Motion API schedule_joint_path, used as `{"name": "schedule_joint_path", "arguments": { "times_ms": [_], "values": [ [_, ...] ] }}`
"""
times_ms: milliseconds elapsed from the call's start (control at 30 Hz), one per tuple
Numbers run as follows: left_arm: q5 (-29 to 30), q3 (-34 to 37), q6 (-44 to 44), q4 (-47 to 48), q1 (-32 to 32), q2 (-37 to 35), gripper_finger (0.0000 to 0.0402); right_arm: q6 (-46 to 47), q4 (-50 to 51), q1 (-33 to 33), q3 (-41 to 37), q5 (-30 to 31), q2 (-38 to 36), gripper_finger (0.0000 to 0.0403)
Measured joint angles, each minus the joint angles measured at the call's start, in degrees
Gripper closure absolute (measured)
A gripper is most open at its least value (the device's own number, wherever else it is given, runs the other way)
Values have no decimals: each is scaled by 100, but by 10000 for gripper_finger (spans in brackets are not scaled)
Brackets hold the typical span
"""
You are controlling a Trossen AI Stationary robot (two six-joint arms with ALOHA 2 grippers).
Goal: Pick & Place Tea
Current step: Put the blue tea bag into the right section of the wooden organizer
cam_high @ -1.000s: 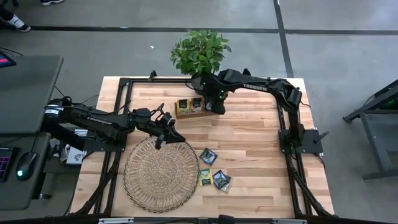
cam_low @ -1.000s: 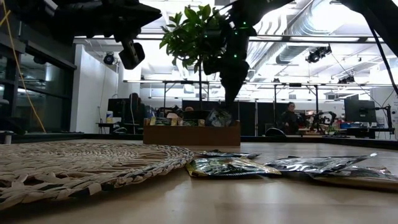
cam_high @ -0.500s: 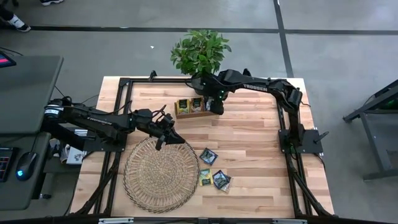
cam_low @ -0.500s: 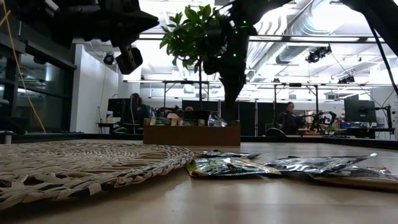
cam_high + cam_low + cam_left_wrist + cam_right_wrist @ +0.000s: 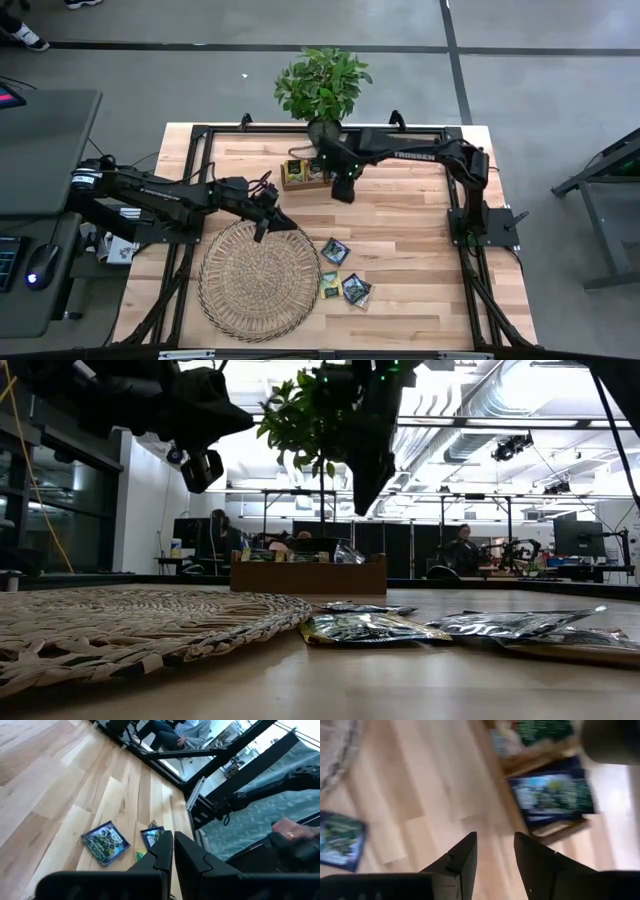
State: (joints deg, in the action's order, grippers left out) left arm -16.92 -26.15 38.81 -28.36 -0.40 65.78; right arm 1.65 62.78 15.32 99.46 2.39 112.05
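Flat glossy dark tea sachets, green pics, w/ blue edges

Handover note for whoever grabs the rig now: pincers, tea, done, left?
Left pincer: shut, empty, above the far edge of the wicker mat.
Right pincer: open, empty, raised beside the wooden tray.
Tea: several sachets in the tray; four loose sachets on the table right of the mat.
Done: some sachets trayed.
Left: likely the four loose ones.
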Motion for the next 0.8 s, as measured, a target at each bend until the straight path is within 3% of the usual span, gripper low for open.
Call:
{"name": "schedule_joint_path", "arguments": {
  "times_ms": [467,800],
  "values": [
    [303,0,-149,655,0,179,385,1678,302,-1488,0,474,0,328],
    [90,2,45,144,0,1291,385,2929,238,-2334,-17,886,0,398]
  ]
}}
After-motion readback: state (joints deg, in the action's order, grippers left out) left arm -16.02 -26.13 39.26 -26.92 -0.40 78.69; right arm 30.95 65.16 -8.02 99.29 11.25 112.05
